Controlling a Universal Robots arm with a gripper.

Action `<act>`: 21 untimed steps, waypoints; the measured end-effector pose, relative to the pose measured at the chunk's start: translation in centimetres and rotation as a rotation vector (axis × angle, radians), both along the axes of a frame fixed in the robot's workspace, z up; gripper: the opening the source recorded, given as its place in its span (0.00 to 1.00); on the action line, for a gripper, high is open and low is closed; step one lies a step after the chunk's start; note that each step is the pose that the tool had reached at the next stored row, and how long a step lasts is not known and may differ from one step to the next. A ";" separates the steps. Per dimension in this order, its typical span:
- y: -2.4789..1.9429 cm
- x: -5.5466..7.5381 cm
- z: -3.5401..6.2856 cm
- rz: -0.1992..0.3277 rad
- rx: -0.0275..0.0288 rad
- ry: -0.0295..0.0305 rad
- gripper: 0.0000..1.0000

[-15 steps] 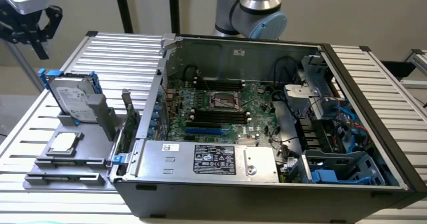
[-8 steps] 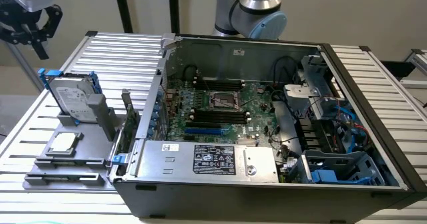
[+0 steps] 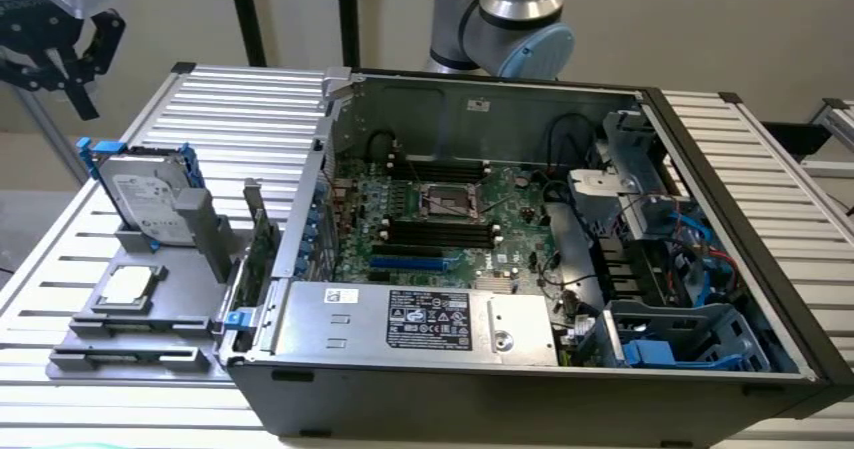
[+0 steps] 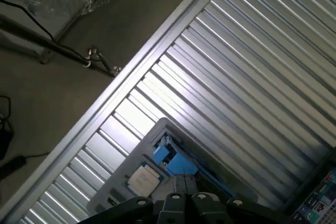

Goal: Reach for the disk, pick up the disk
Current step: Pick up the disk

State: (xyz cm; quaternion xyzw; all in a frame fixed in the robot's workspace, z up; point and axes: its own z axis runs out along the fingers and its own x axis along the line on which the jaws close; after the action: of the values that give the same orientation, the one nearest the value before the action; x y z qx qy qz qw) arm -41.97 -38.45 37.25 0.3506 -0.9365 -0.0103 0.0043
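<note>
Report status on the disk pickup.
Claw hovering above disk, no contact. Disk upright in grey holder beside the case. Path looks clear.

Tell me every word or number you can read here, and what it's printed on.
No text reads clearly.
On the disk: a white label, print too blurred to read.
On the power supply: a black label with white print and logos, too small to read.
Beside it, a white sticker: unreadable.
On the chip: no readable marking.
</note>
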 end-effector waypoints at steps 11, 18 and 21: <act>0.00 0.0 0.00 0.190 -0.0001 0.0000 0.11; 0.00 0.1 0.00 0.278 -0.0001 0.0001 0.11; 0.00 0.1 0.00 0.318 0.0000 0.0001 0.11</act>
State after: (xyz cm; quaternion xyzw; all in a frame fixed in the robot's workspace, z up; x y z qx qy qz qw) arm -41.82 -38.44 37.25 0.4943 -0.8692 -0.0095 0.0059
